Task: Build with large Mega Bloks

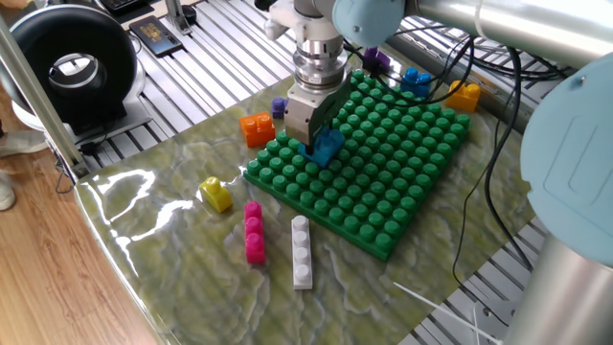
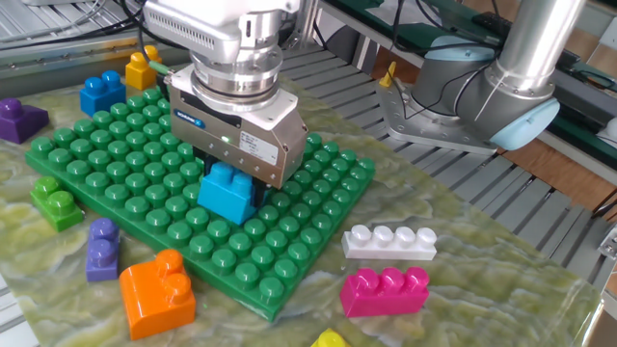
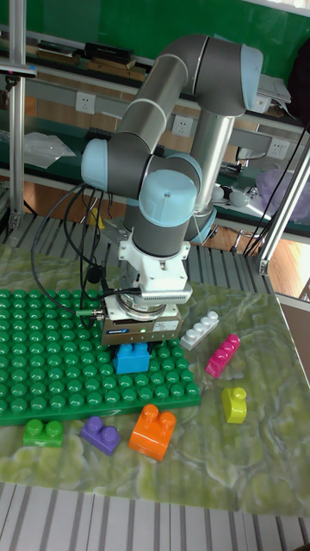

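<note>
A light blue Mega Blok [image 2: 227, 193] stands on the studs of the green baseplate [image 2: 116, 183], well in from its front edge. My gripper [image 2: 231, 181] comes straight down over it and is shut on the blue block [image 1: 328, 149], whose sides the fingers partly hide. The tall fixed view shows the same block [image 3: 133, 358] under the gripper [image 3: 136, 348]. Loose on the table lie an orange block [image 2: 156, 294], a pink block [image 2: 385, 291], a white block [image 2: 389, 241] and a yellow block [image 1: 216, 195].
A small purple block [image 2: 102, 249] and a green block [image 2: 56, 200] lie beside the plate's near edge. At the far edge sit a blue block [image 2: 101, 93], a yellow-orange block [image 2: 143, 67] and a purple block [image 2: 19, 118]. Cables [image 1: 498, 144] hang beside the plate.
</note>
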